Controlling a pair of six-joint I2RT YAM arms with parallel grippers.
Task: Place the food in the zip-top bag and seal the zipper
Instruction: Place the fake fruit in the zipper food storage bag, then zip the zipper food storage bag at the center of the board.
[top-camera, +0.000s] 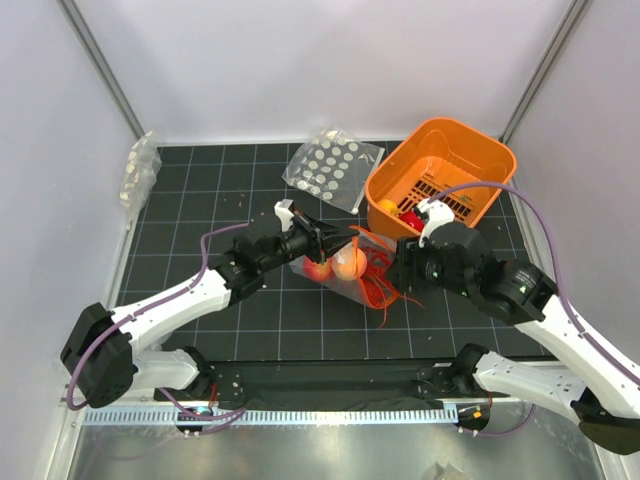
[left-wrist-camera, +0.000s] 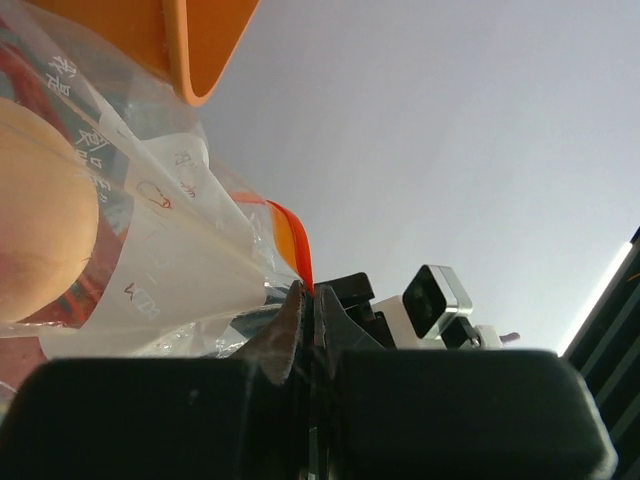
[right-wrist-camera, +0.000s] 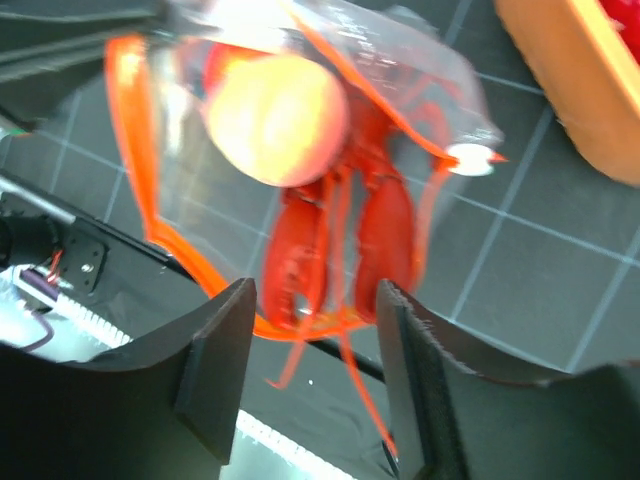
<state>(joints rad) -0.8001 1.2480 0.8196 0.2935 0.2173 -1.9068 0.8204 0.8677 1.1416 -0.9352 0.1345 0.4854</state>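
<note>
The zip-top bag (top-camera: 345, 262) hangs over the middle of the mat, and my left gripper (top-camera: 333, 240) is shut on its orange-red zipper (left-wrist-camera: 297, 243) at the mouth edge. Inside the bag (right-wrist-camera: 400, 90) I see a round orange fruit ball (right-wrist-camera: 275, 120) and the red toy lobster (right-wrist-camera: 340, 235). The piece's thin antennae (right-wrist-camera: 365, 400) trail out past the looped zipper (right-wrist-camera: 135, 150). My right gripper (right-wrist-camera: 315, 350) is open just below the bag mouth, its fingers either side of the red piece's lower ends and touching nothing. From above it (top-camera: 394, 268) sits right of the bag.
An orange slotted basket (top-camera: 480, 160) with a few food pieces stands at the back right, close behind the right wrist. A clear bag with white discs (top-camera: 330, 168) lies at the back centre. Another clear bag (top-camera: 138, 175) lies at the mat's left edge.
</note>
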